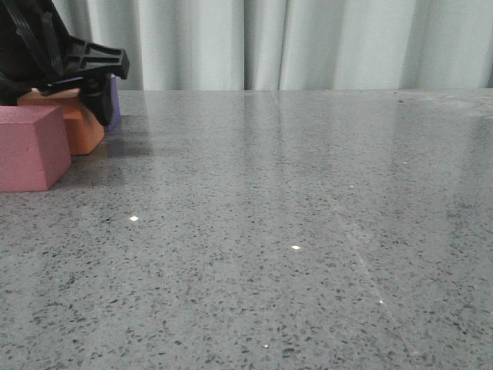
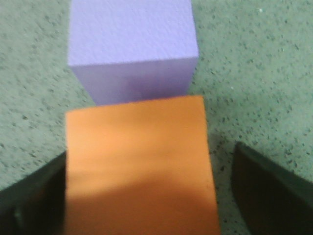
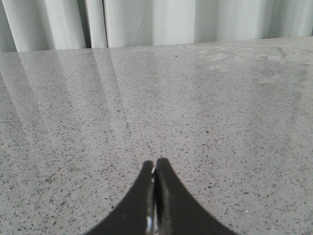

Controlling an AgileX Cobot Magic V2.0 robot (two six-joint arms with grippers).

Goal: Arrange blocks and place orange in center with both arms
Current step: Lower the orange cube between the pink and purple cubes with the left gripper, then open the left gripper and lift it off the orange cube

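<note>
The orange cube (image 1: 81,127) sits at the far left of the table, between the pinkish-red cube (image 1: 31,146) in front of it and the purple cube (image 1: 115,104) behind it. My left gripper (image 1: 91,85) hangs over the orange cube. In the left wrist view the left gripper (image 2: 149,152) is open, with the orange cube (image 2: 139,166) between its fingers. One finger is at the cube's side and the other finger (image 2: 264,191) stands apart from it. The purple cube (image 2: 132,44) lies just beyond. My right gripper (image 3: 155,164) is shut and empty over bare table.
The grey speckled table (image 1: 293,231) stretches to the right of the three cubes. A pale curtain (image 1: 308,42) hangs behind its far edge. The right arm does not show in the front view.
</note>
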